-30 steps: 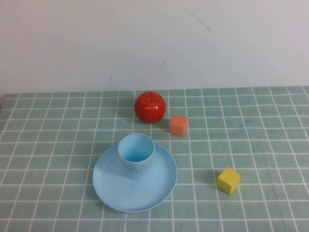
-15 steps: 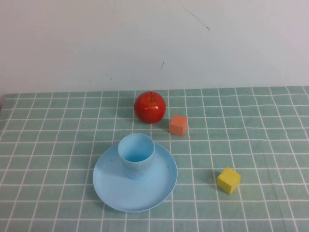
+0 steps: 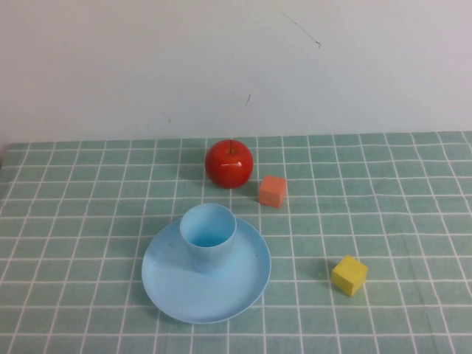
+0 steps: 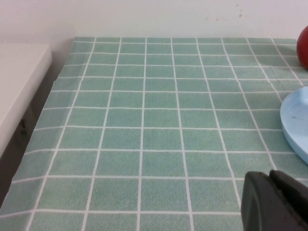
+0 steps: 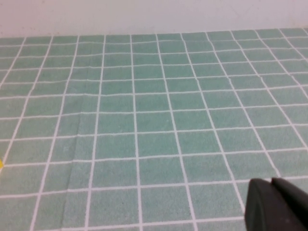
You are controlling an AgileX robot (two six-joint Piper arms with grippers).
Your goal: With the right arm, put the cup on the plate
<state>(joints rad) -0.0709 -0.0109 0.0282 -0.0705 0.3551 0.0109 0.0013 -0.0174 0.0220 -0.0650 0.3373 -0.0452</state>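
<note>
right gripper point(image 5: 279, 204), fingers pressed together and empty, sits low right in its wrist view; left gripper point(image 4: 276, 199) likewise. the cup point(image 3: 209, 237) stands upright on the plate point(image 3: 243, 291), centre frame: probably light, rigid, slick, best pinched across its rim. green checked tablecloth point(image 3: 391, 214), white wall point(image 3: 147, 59).

1 cup point(image 3: 209, 236), 1 plate point(image 3: 243, 284), 1 apple point(image 3: 228, 163), 2 cubes: orange point(image 3: 272, 191) & yellow point(image 3: 349, 275).

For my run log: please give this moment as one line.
cup: upright on plate | left gripper: parked, jaws shut | right gripper: parked, jaws shut
</note>
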